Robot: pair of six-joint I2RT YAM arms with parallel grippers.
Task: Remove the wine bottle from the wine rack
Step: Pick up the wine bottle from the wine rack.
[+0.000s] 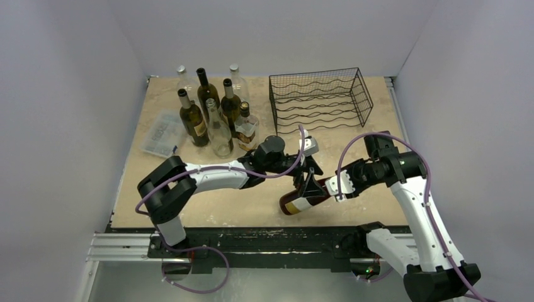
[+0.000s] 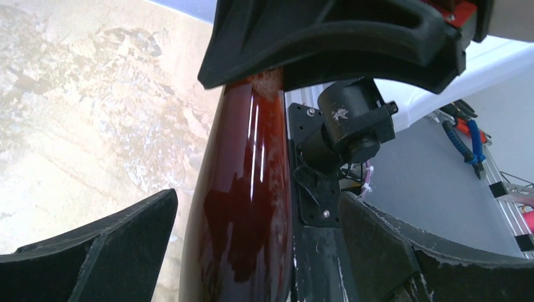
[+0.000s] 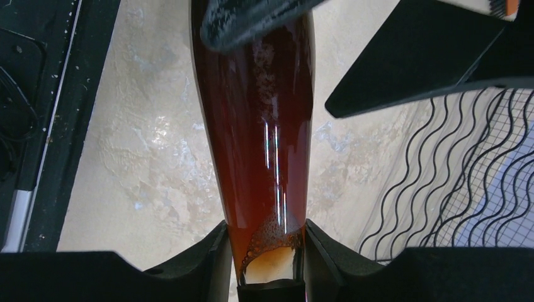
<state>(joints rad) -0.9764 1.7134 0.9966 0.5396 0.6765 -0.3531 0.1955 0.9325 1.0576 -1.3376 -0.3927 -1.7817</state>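
Observation:
The wine bottle (image 1: 301, 200), dark amber with a pale label near its base, lies tilted over the front of the table, well clear of the black wire wine rack (image 1: 318, 100) at the back right. My right gripper (image 1: 329, 187) is shut on the bottle's neck (image 3: 271, 251), the fingers (image 3: 214, 258) pressing both sides. My left gripper (image 1: 308, 178) straddles the bottle's body (image 2: 245, 207) from the side, open, with a gap between glass and each finger (image 2: 101, 251). The rack's wavy wires (image 3: 453, 176) show at the right of the right wrist view.
Several upright bottles (image 1: 214, 113) cluster at the back left, with a clear plastic compartment box (image 1: 162, 133) beside them. The metal rail (image 1: 252, 242) with both arm bases runs along the near edge. Blue-handled pliers (image 2: 469, 141) lie off the table.

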